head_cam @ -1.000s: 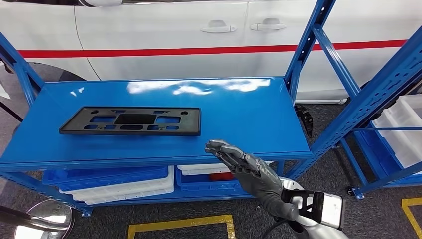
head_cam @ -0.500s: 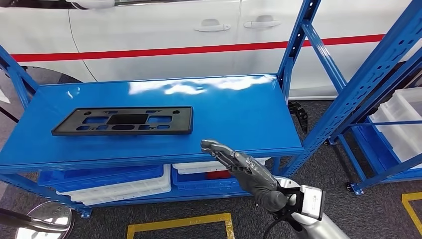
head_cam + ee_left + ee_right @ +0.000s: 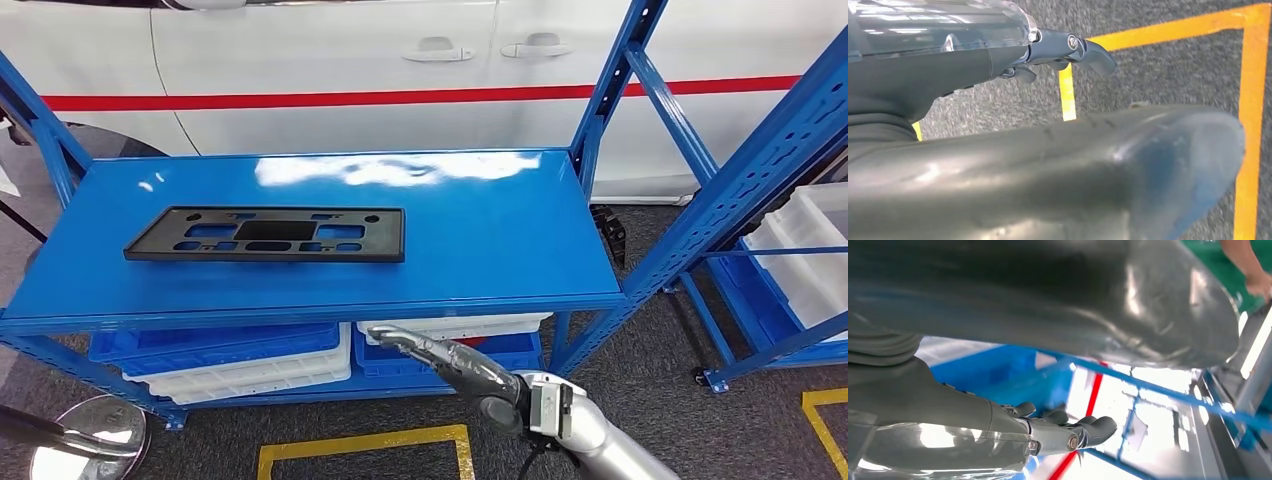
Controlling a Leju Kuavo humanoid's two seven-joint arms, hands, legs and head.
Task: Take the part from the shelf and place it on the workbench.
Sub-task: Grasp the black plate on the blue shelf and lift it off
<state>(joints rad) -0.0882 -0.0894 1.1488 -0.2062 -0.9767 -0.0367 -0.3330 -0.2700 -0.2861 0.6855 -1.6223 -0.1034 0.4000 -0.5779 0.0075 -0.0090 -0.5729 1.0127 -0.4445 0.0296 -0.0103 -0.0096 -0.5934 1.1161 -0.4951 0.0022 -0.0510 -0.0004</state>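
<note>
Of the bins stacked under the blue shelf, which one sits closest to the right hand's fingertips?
The white bin on top of the right-hand stack, just under the shelf edge. The right hand reaches right below it; the blue and white bins at left lie farther off.

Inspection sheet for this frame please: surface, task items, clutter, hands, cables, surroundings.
Surface: glossy blue shelf top, bare apart from the part.
Task items: flat black plastic part lies on the shelf's left half, untouched.
Clutter: nothing seen on the top; blue and white bins sit on the level below.
Hands: right hand is empty, fingers stretched out, below the shelf's front edge. Left hand hangs over grey floor, holding nothing.
Cables: a dark cable under the right wrist.
Surroundings: white car with red stripe behind; yellow floor tape; second blue rack at right.
</note>
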